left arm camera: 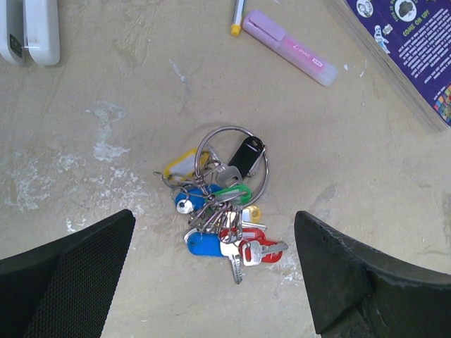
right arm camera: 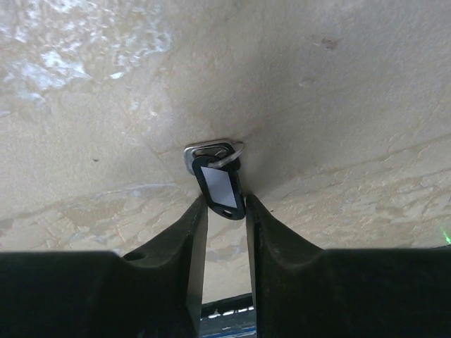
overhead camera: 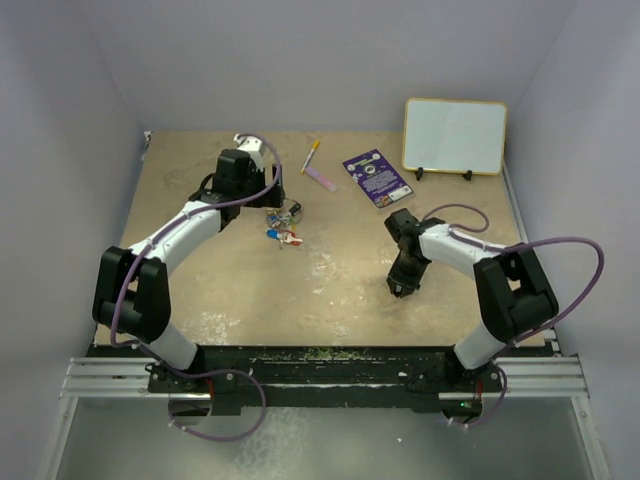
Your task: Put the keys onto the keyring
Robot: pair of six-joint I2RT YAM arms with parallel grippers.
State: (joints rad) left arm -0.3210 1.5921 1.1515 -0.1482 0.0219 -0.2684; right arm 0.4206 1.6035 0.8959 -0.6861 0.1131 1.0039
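Purple card [left arm camera: 416, 49] cut off at the frame edge; key [right arm camera: 201, 153] mostly hidden behind its black tag [right arm camera: 220, 186].

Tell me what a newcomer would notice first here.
First comes the bright bunch of keys with coloured tags, clustered at the keyring, directly below the open left gripper. Next is the right gripper, pinching a lone black-tagged key well to the right of the bunch. A whiteboard stands in the far right corner.
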